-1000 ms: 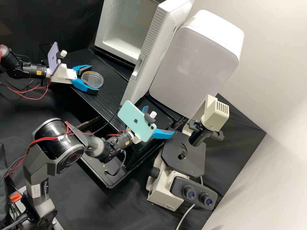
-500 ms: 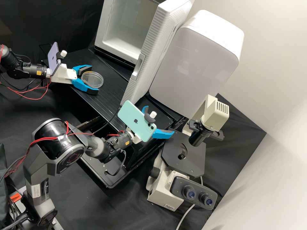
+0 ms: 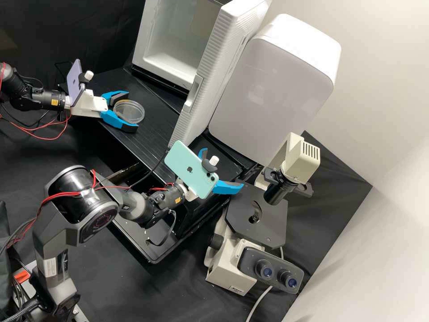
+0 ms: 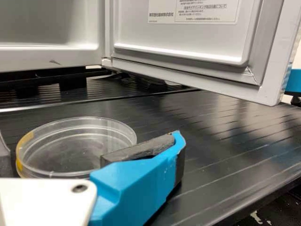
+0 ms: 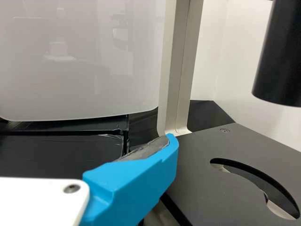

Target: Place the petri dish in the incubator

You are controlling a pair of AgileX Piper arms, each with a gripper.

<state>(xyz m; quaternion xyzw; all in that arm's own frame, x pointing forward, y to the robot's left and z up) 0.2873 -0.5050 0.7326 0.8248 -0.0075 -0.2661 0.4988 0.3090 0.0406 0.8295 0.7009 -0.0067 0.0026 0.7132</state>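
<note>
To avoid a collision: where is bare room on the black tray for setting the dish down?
Bare ribbed tray lies between the petri dish and the incubator door. Crowded: at the left gripper around the dish, and by the microscope.

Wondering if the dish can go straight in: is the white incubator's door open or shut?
Open. The door stands swung out, baring the white chamber of the incubator behind the petri dish.
</note>
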